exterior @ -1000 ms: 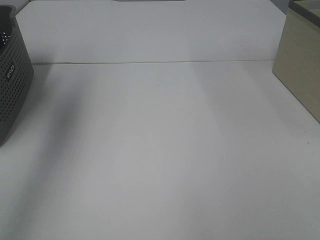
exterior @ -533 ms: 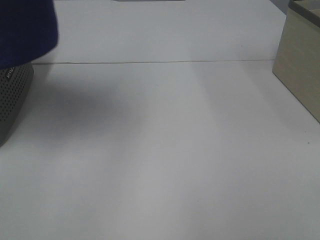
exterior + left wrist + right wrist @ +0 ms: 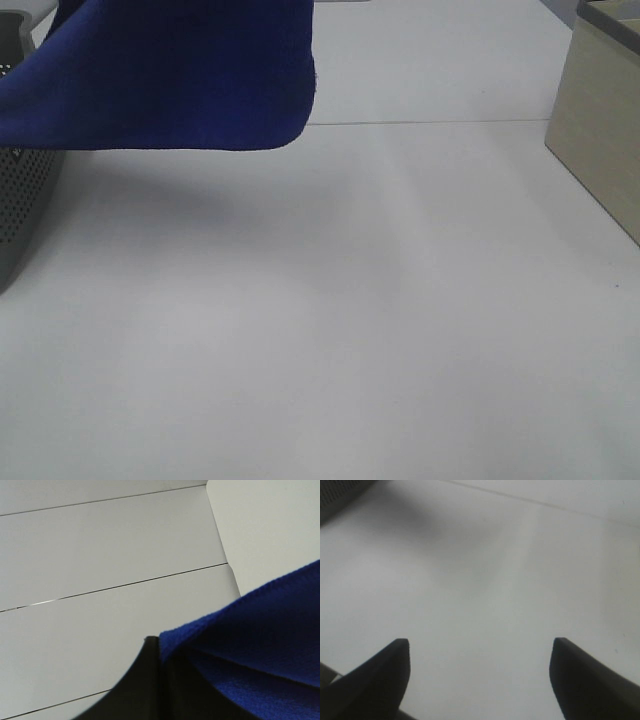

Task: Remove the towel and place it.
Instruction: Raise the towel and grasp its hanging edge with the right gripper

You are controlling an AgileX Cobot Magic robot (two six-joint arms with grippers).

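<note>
Swung farther out over the worktop [image 3: 350, 300] than a moment ago, the towel [image 3: 170, 80] hangs pinched in the left hand [image 3: 159, 652], while the right hand [image 3: 480, 645] gapes wide, empty.

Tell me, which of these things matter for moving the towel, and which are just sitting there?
In the job: the towel, the left gripper shut on it, the open right gripper.
Just there: the grey basket, the beige box.

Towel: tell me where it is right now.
The towel hangs at the upper left of the exterior high view, covering the middle of the grey basket, held off the white table by the left gripper.
</note>
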